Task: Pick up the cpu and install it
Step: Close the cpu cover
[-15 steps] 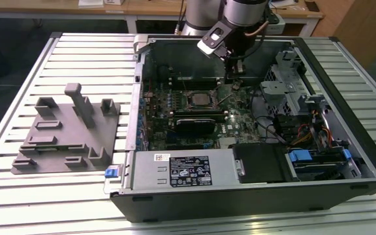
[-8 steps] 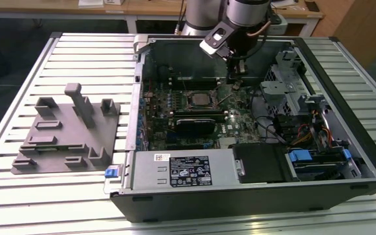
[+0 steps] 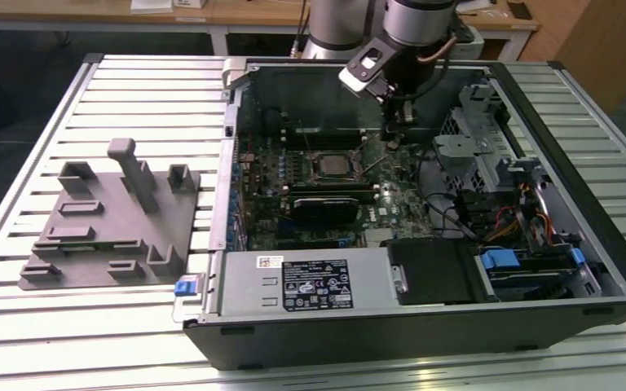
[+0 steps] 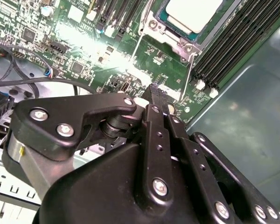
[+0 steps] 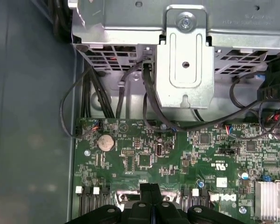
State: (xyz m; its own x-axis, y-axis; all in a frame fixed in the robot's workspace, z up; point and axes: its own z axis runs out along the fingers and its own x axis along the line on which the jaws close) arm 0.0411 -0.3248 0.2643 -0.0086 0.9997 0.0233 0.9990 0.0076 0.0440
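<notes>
Second wrist view: cpu (image 4: 193, 11) lies apart from the gripper (image 4: 154, 89), fingertips together.

cpu (image 4: 193, 13) top: silvery-white metal, smooth satin finish with slight glare. motherboard (image 5: 144, 144): green lacquered board, glossy. gripper (image 4: 154, 91): black links, smooth and semi-matt, probably coated metal but hard to tell from plastic, with bright steel screw heads. drive bracket (image 5: 185, 60): bare stamped sheet metal, dull silver. case wall (image 5: 28, 116): dark grey painted metal, faint sheen. tray (image 3: 117, 235): grey plastic, matt. table (image 3: 150, 90): ribbed pale metal, brushed look. cables (image 5: 148, 93): black rubbery sheath.
</notes>
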